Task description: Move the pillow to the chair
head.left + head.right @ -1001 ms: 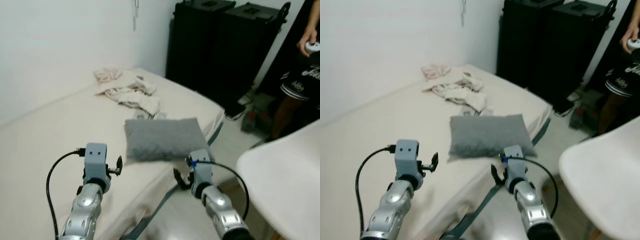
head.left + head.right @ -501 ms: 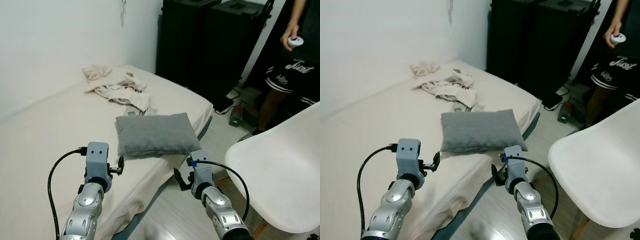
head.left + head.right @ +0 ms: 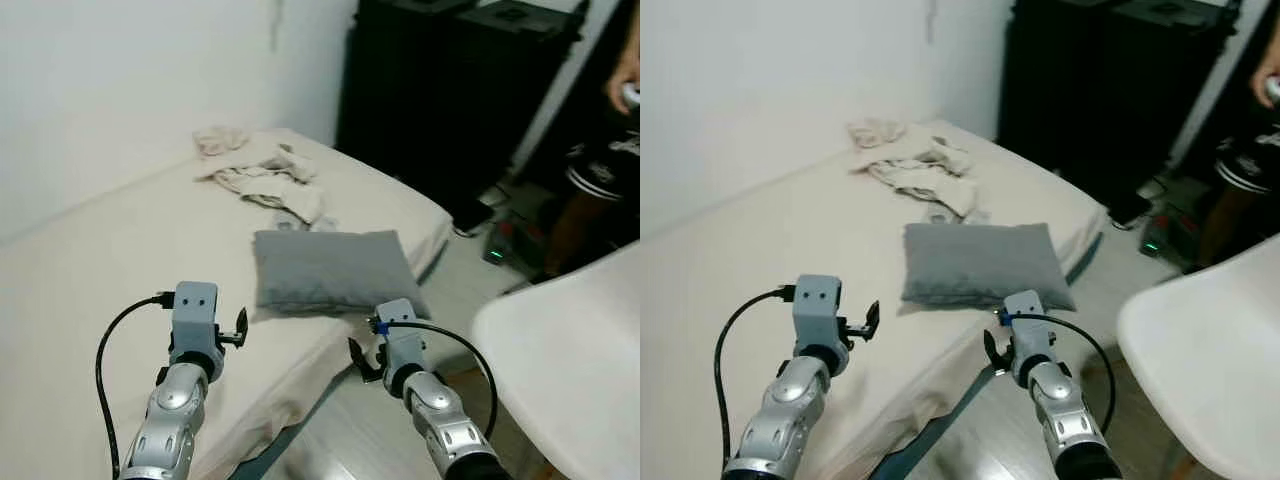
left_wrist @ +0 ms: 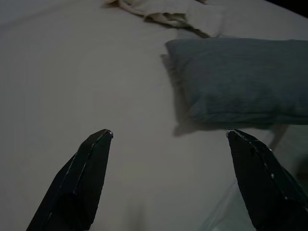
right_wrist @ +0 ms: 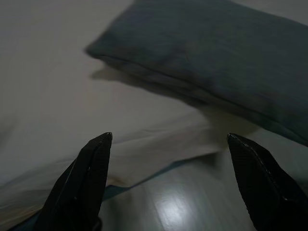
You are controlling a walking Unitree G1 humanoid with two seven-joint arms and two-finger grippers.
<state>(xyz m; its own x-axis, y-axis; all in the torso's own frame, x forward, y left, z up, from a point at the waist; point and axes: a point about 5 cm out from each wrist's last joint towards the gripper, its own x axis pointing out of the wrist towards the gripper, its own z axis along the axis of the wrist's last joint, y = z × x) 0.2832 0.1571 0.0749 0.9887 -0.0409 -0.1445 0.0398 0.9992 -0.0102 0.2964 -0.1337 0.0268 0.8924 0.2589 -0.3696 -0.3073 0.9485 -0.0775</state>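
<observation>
A grey pillow (image 3: 330,270) lies flat near the front right edge of the beige bed (image 3: 90,270). The white chair (image 3: 570,360) stands to the right of the bed, across a strip of floor. My left gripper (image 4: 168,134) hovers open over the sheet, short of the pillow (image 4: 245,82) and to its left. Open as well, my right gripper (image 5: 168,135) hangs over the bed's edge just below the pillow (image 5: 216,53). Nothing is held between either pair of fingers. Both silver arms, left (image 3: 175,410) and right (image 3: 440,425), reach forward low in the eye views.
Crumpled beige clothes (image 3: 262,175) lie on the bed behind the pillow. Tall black cabinets (image 3: 450,90) stand at the back right. A person (image 3: 610,160) stands at the far right holding a controller. Pale floor (image 3: 340,440) runs between bed and chair.
The head camera has swung, shifting the whole scene. The pillow stays on the bed, and both grippers stay open in the same pose.
</observation>
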